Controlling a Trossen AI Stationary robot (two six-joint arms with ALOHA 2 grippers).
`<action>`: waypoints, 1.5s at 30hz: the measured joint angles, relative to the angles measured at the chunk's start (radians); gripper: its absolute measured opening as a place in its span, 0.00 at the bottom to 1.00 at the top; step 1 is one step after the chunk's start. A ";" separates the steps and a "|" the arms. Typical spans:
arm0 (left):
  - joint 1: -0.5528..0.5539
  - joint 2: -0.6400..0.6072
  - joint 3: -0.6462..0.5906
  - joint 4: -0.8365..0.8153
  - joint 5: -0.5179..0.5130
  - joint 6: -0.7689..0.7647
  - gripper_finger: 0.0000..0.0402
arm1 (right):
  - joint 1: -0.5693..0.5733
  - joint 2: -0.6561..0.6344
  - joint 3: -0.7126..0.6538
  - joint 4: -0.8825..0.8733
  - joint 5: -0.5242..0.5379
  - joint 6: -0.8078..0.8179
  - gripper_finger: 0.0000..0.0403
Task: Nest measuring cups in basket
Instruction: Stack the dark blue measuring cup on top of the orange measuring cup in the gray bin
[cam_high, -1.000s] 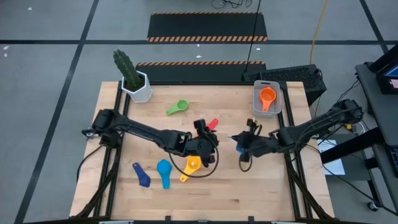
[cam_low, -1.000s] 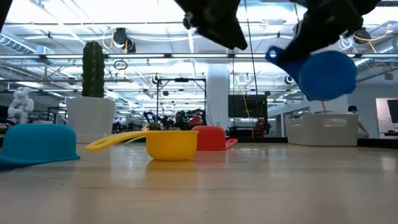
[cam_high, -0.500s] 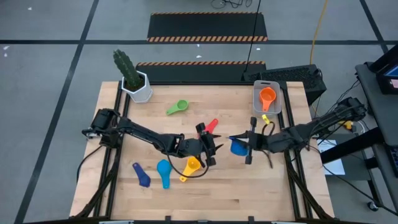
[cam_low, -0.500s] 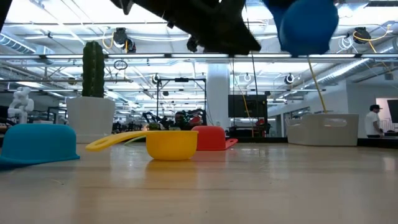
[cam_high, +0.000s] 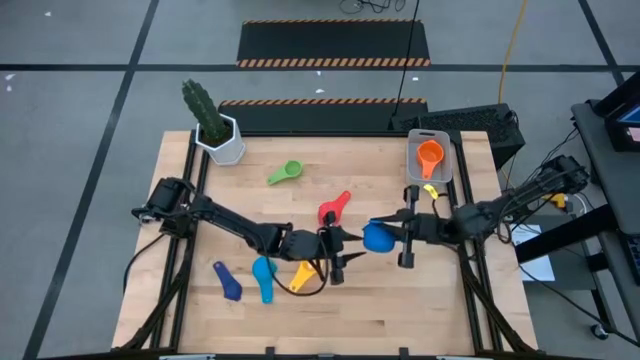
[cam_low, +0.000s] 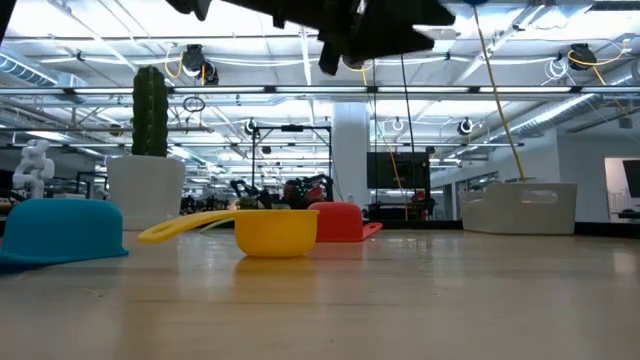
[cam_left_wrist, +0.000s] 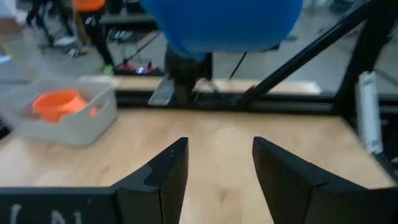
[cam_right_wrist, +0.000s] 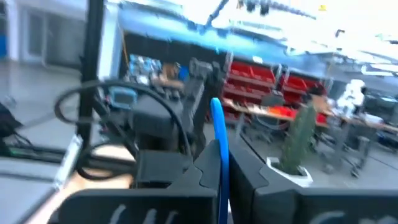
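Observation:
My right gripper (cam_high: 395, 237) is shut on the blue measuring cup (cam_high: 377, 237) and holds it above the table's middle. My left gripper (cam_high: 350, 245) stands open just left of that cup and points at it. In the left wrist view the cup's bowl (cam_left_wrist: 224, 22) hangs above and beyond the open fingers (cam_left_wrist: 168, 174). On the table lie the yellow cup (cam_high: 305, 270), the red cup (cam_high: 333, 208), the light blue cup (cam_high: 263, 272), the dark blue cup (cam_high: 228, 282) and the green cup (cam_high: 285, 172). The basket (cam_high: 445, 160) at the far right holds the orange cup (cam_high: 430, 155). My right gripper pinches the blue cup's flat handle (cam_right_wrist: 219, 155) between its two fingers; the handle shows edge-on between them. The fingers come about level from the table's right side. The cup is lifted clear of the table, its bowl (cam_high: 375, 238) beyond the fingertips.
A white pot with a cactus (cam_high: 220, 135) stands at the far left corner. The yellow cup (cam_low: 275, 230) and the red cup (cam_low: 340, 222) lie close under my left arm. The wood between my right arm and the near edge is bare.
My right gripper has risen with the blue cup and tipped up to about level; the cup has climbed out of the low view. My left gripper has moved toward the table's near edge, tipping from pointing down to nearly level, toward the blue cup.

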 joint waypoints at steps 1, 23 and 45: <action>-0.005 0.000 0.000 0.025 0.005 0.012 0.47 | 0.000 0.000 -0.001 0.020 -0.027 0.004 0.00; -0.016 0.001 0.001 0.285 -0.023 0.129 0.64 | -0.016 0.091 -0.175 0.630 -0.201 0.026 0.00; 0.009 0.043 0.006 0.330 0.015 0.099 0.52 | -0.031 0.160 -0.175 0.700 -0.196 0.015 0.00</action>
